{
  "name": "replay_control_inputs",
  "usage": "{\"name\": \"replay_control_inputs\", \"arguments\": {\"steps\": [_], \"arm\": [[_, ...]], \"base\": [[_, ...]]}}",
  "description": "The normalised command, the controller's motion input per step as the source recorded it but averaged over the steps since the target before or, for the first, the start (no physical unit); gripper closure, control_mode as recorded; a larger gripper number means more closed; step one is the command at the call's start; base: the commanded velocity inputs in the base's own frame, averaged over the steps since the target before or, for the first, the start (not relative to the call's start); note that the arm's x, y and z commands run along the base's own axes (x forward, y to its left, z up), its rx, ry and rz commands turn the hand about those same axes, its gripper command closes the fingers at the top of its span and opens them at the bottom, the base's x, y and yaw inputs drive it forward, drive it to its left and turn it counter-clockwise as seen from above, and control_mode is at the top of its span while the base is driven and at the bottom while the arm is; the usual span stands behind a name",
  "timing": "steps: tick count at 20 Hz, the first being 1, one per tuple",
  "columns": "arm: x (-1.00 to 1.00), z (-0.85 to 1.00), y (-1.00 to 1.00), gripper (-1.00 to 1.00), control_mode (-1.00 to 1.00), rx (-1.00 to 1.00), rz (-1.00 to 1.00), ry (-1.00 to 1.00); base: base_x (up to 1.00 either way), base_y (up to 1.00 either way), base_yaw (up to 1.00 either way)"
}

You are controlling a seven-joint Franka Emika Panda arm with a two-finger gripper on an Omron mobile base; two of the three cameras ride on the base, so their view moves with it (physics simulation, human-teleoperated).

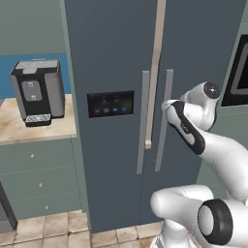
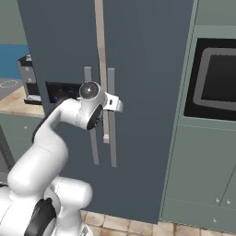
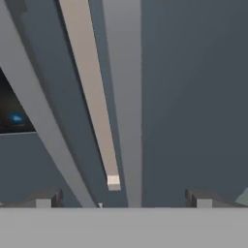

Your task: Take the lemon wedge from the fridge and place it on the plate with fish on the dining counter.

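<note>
Currently the gripper (image 3: 121, 201) is seen fully open and empty at the bottom of the hand view, the fridge (image 1: 116, 58) right-door handle (image 3: 123, 97) lying dead ahead between its fingertips, long axis vertical, doors closed, lemon wedge presumably inside.

Wooden counter (image 1: 53, 127) — coffee machine (image 1: 38, 92) on it.

the tall dark slate-grey fridge (image 1: 111, 145) runs off the top edge in both base views, its doors closed, so its inside is hidden. the black coffee machine (image 2: 28, 76) at the right base view's left is half covered by the fridge. the black built-in oven (image 2: 216, 80) is cut by the right edge.
</note>
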Motion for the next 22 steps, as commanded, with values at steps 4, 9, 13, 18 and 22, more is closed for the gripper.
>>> {"name": "replay_control_inputs", "arguments": {"steps": [4, 9, 13, 18, 22], "arm": [[0.60, -0.04, 0.00, -1.00, -1.00, 0.00, 0.00, 0.03], [0.44, -0.06, 0.00, -1.00, -1.00, 0.00, 0.00, 0.00], [0.16, -0.24, -0.01, -1.00, -1.00, -0.01, 0.00, 0.00], [0.14, -0.35, -0.05, -1.00, -1.00, 0.00, 0.00, 0.00], [0.26, -0.24, -0.09, -1.00, -1.00, 0.00, 0.00, 0.00]], "base": [[0.00, 0.00, 0.00], [0.00, 0.00, 0.00], [0.00, 0.00, 0.00], [0.00, 0.00, 0.00], [0.00, 0.00, 0.00]]}}
